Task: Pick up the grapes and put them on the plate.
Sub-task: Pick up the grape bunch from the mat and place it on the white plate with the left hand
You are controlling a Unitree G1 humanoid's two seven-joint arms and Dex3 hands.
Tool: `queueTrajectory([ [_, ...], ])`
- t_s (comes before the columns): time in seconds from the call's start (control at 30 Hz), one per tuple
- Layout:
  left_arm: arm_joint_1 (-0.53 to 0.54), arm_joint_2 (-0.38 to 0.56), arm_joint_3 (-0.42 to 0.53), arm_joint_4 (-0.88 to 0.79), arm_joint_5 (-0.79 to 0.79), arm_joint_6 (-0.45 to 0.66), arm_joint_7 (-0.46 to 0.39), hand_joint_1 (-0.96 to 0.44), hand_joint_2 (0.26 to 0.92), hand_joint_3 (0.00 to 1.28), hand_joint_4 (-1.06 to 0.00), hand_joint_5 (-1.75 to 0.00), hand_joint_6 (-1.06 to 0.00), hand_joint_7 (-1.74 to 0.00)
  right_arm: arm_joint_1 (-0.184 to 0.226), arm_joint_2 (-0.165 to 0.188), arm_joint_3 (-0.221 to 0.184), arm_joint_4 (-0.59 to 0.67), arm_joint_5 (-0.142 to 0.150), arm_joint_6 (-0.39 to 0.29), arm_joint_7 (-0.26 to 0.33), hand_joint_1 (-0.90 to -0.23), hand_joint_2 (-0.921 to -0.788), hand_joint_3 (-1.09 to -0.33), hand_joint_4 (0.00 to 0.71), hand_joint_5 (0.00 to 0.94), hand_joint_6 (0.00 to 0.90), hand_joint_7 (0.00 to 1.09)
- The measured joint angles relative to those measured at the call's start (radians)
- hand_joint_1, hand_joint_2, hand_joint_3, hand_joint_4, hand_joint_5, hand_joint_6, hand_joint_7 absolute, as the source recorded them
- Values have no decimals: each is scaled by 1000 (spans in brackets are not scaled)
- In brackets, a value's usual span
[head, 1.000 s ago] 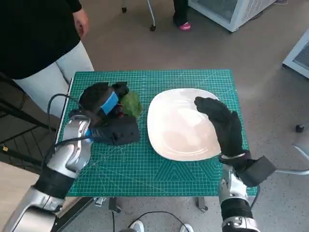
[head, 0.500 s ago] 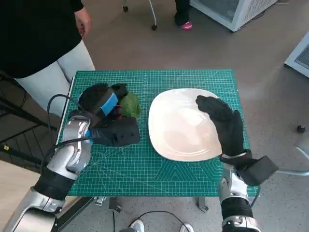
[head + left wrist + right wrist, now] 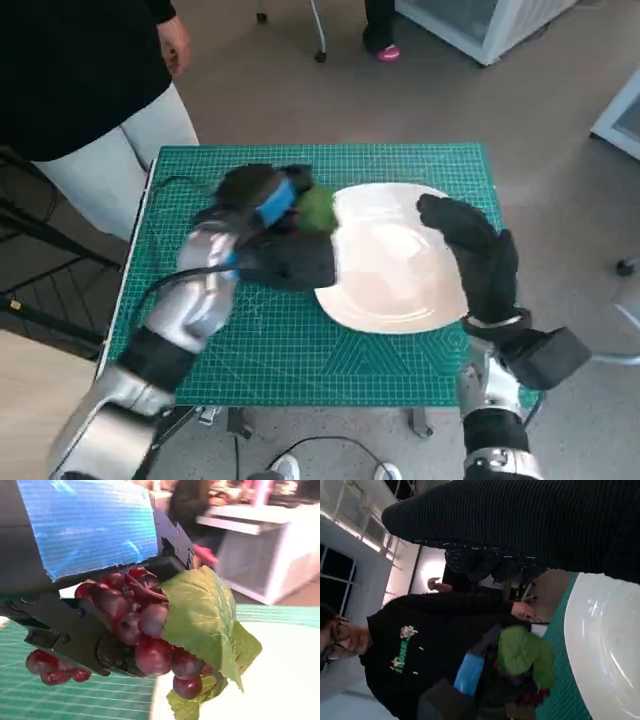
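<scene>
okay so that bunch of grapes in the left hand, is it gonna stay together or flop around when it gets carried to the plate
The grapes probably flop: a few berries hang loose below the left hand. Round berries might roll once dropped on the smooth plate. The green leaf looks thin and limp.

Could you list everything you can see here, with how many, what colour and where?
bunch of dark red grapes with a green leaf: one, red and green, held in the left hand at the plate's far-left edge
round white plate: one, white, on the mat's right half
green gridded cutting mat: one, green, covering the small table
white cabinets: two, white, on the floor beyond the table
person in a black top and pale trousers: one, standing by the table's far-left corner
left hand: one, black with blue tape, gripping the grapes
right hand: one, black knitted glove, over the plate's right side
</scene>
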Motion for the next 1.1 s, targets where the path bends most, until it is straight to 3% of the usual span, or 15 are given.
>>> queueTrajectory([
  [0.4, -156, -135, -50, 253, -3, -135, 39, 1, 920, 92, -677, -1278, -596, -1094, 50, -15, -13, -70, 13, -1, 0, -427, -921, -541, 514, 11, 333, 494],
  [0.7, -263, -227, -70, 467, -7, -210, 84, 1, 920, 113, -579, -1446, -667, -963, 70, -21, -32, -93, 14, -1, -13, -419, -921, -533, 518, 11, 343, 479],
  [0.9, -309, -284, -72, 572, -15, -230, 95, 1, 862, 271, -532, -1371, -561, -1241, 72, -20, -37, -101, 12, -2, -30, -417, -921, -530, 518, 10, 348, 470],
  [1.1, -331, -313, -72, 634, -21, -245, 99, 1, 841, 326, -519, -1358, -531, -1313, 73, -18, -36, -105, 11, -3, -41, -416, -921, -529, 518, 9, 351, 463],
])
